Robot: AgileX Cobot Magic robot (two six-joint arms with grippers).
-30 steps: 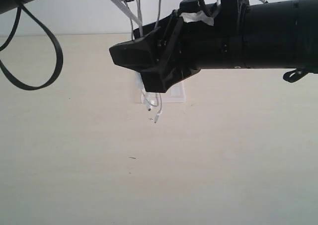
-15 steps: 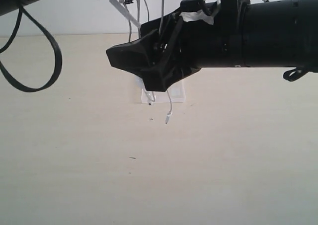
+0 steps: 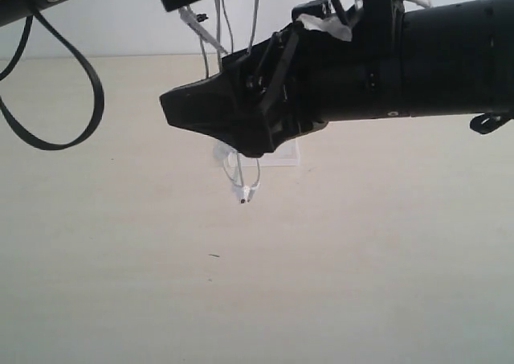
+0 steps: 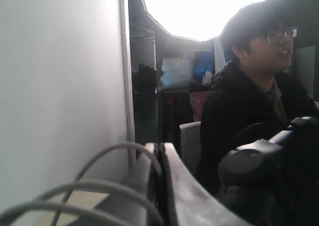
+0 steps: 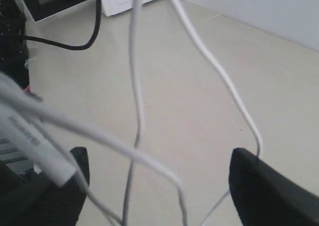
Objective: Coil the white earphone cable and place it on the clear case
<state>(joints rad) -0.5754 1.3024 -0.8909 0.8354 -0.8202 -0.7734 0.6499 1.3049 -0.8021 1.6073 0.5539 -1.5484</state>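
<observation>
Up close, the right fingers (image 5: 259, 191) are standing wide, strands hanging loose between them. The white earphone cable (image 3: 243, 189) is dangling at seven o'clock of the clear case (image 3: 287, 153), with the left fingers (image 4: 172, 186) seemingly pinching it overhead. Ungathered, it risks landing off the case.

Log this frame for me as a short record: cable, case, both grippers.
case: small clear plastic case, flat on pale table, partly hidden
cable: thin white earphone cable, hanging in loose strands, not coiled, ends dangling by the case
left gripper: shut on the cable, held high
right gripper: open, strands running between its fingers
</observation>
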